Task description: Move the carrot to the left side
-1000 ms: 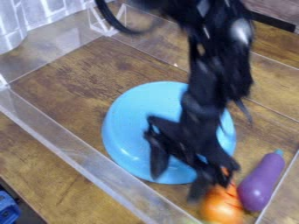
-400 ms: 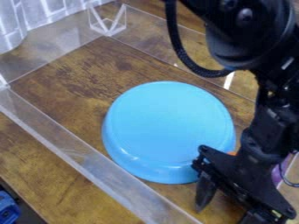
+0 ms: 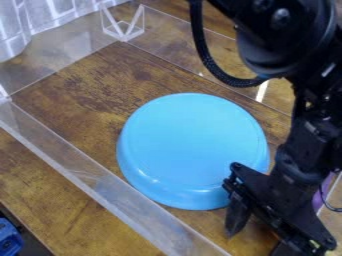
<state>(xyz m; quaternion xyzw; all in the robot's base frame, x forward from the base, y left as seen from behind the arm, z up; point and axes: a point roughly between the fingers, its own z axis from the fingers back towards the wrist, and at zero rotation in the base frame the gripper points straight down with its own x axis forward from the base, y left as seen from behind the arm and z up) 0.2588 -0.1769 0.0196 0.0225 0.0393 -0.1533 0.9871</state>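
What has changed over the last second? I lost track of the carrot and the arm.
The gripper has dropped to the lower right, beside the blue plate, and now hides the spot where the carrot lay; the carrot is out of sight, so a grasp cannot be confirmed. The eggplant is almost wholly covered too. The plate and the clear walls stayed put. Over the last 0.4 s, almost nothing moved.

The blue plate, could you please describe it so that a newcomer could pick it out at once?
Start from the wooden table ringed by clear plastic walls. The blue plate lies near its middle, just left of the black claw. It is the only large, round, plain light-blue thing there; everything around it is brown, clear or black.
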